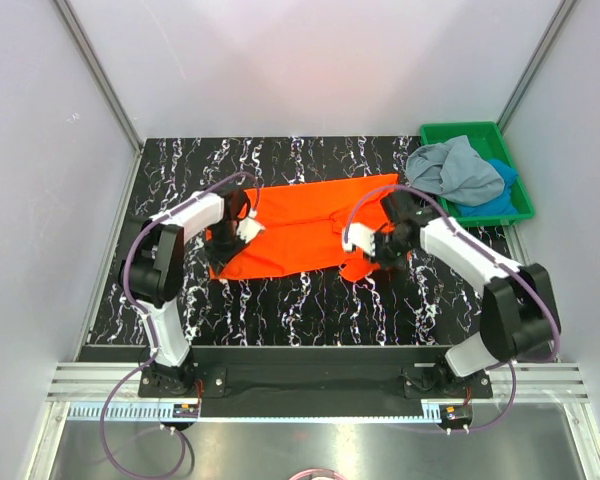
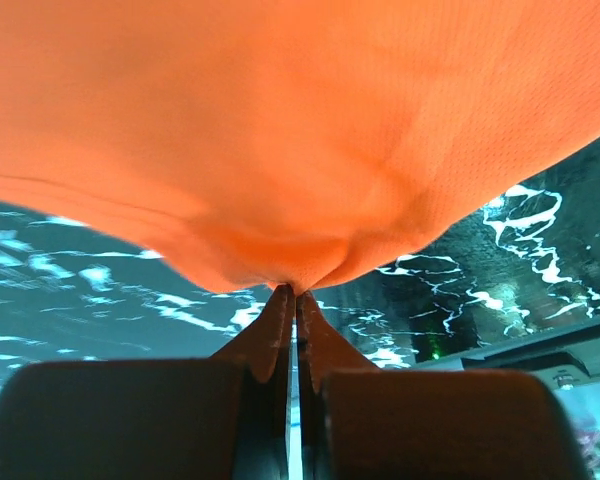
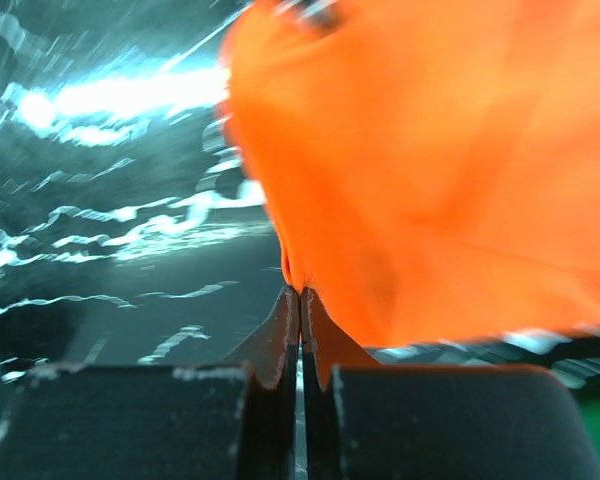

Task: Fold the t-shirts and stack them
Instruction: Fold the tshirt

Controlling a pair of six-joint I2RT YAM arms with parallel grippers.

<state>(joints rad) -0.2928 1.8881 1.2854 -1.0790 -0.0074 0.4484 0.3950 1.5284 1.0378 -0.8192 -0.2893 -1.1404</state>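
Risk imo: both grips are catching only a thin pinch of the orange t-shirt [image 1: 300,225], so cloth could be slipping out w/ a quick lift or if the arms are pulling apart. Left gripper [image 2: 296,292] & right gripper [image 3: 300,292] are each clamping shut on a shirt edge, w/ fabric bunching right at the tips. The shirt is lying mid-table on the marbled table [image 1: 310,310] btw the arms.

Bright overhead light — glare off the table [image 3: 110,100], right wrist view blurred.

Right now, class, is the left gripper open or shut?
Shut: the left gripper pinches the orange t-shirt, its tips pressed together with no gap.
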